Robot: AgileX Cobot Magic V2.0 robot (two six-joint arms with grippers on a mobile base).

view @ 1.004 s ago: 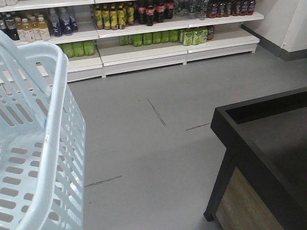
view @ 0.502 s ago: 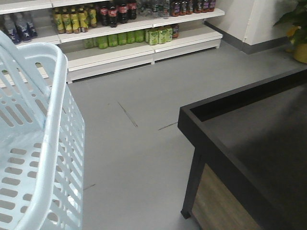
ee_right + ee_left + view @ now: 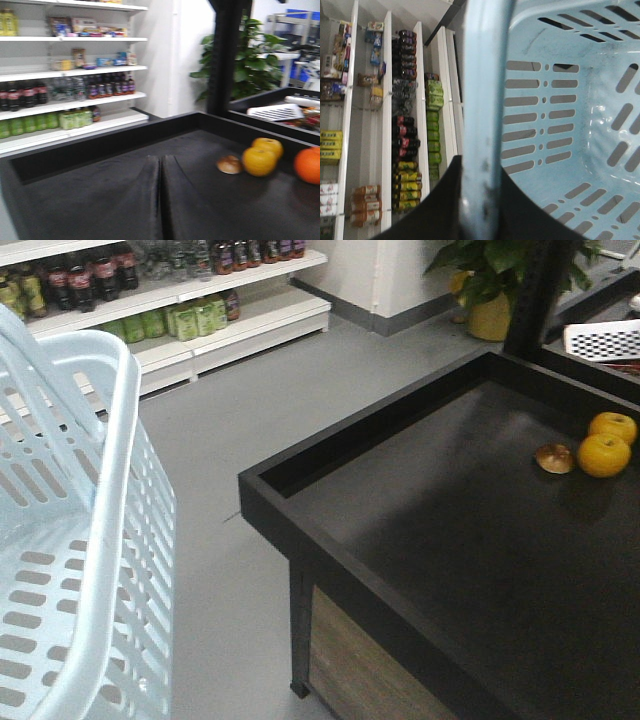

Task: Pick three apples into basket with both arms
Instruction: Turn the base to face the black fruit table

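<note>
The pale blue basket (image 3: 108,490) fills the left of the front view, and its slotted inside (image 3: 560,100) shows in the left wrist view. My left gripper (image 3: 480,165) is shut on the basket's handle bar, one black finger on each side of it. My right gripper (image 3: 161,159) is shut with nothing in it and hovers low over the black display table (image 3: 420,530). Two apples are in view. Neither arm shows in the front view.
Two yellow apples (image 3: 603,454) and a small brown round thing (image 3: 554,458) lie at the table's far right. An orange (image 3: 307,165) shows in the right wrist view. Drink shelves (image 3: 150,300) line the back wall. A potted plant (image 3: 490,280) and a white perforated tray (image 3: 603,340) stand beyond the table.
The front view has swung right: the shelves slid left, and the black table now fills the right side with the apples in sight. The basket holds its place in the view.
</note>
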